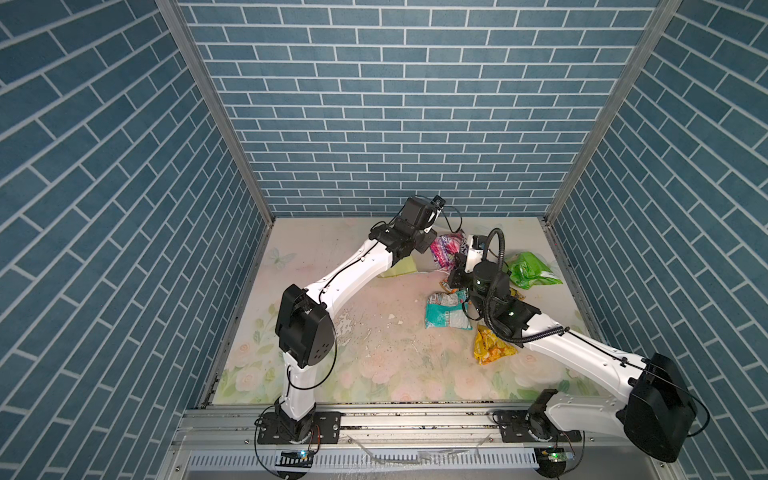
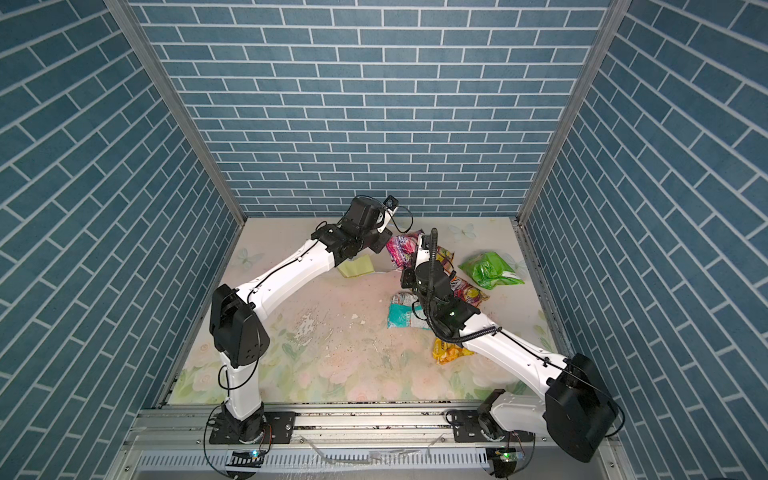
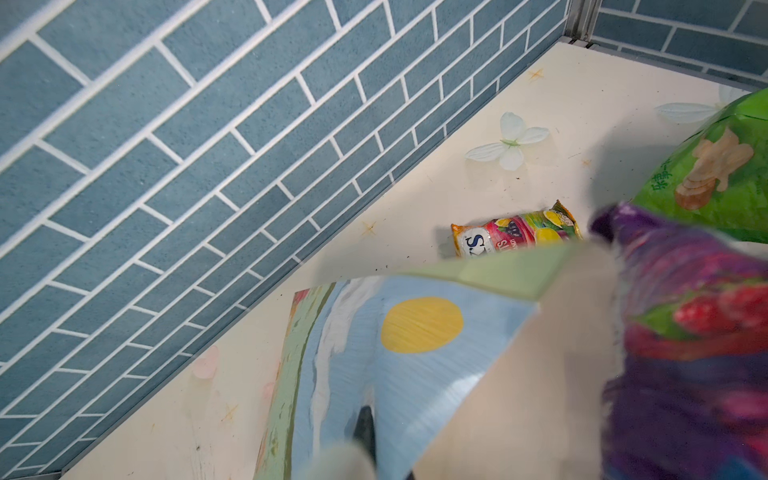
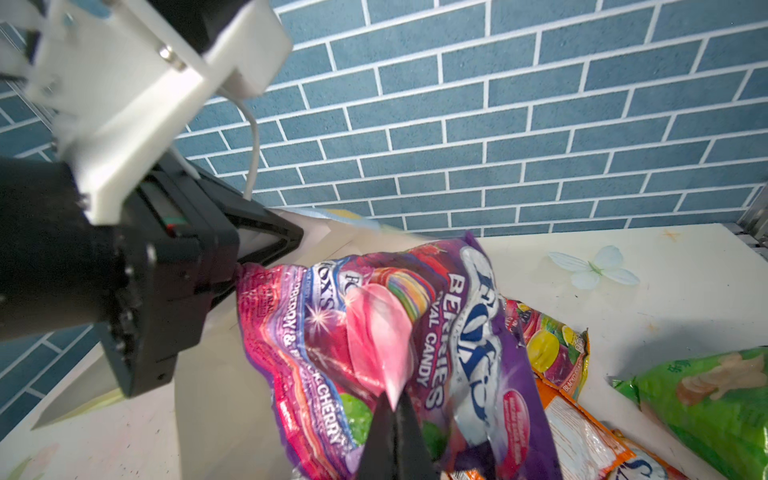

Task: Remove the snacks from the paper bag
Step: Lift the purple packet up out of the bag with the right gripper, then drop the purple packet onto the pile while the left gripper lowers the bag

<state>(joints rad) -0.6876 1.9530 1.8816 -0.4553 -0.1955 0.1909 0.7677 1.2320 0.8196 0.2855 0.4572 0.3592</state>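
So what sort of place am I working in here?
Most likely a mock-up robot test cell, not a real room: printed blue brick wall panels in aluminium posts, a flower-printed tabletop, and the left arm and right arm bolted to a front rail.

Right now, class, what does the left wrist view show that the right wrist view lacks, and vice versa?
Only left wrist: the round yellow sun painted on the tall paper bag. Only right wrist: the right pincer, shut on a pink crinkly plastic packet, and an orange packet. Both: the bright green packet, the purple FOX'S packet, the white butterfly print.
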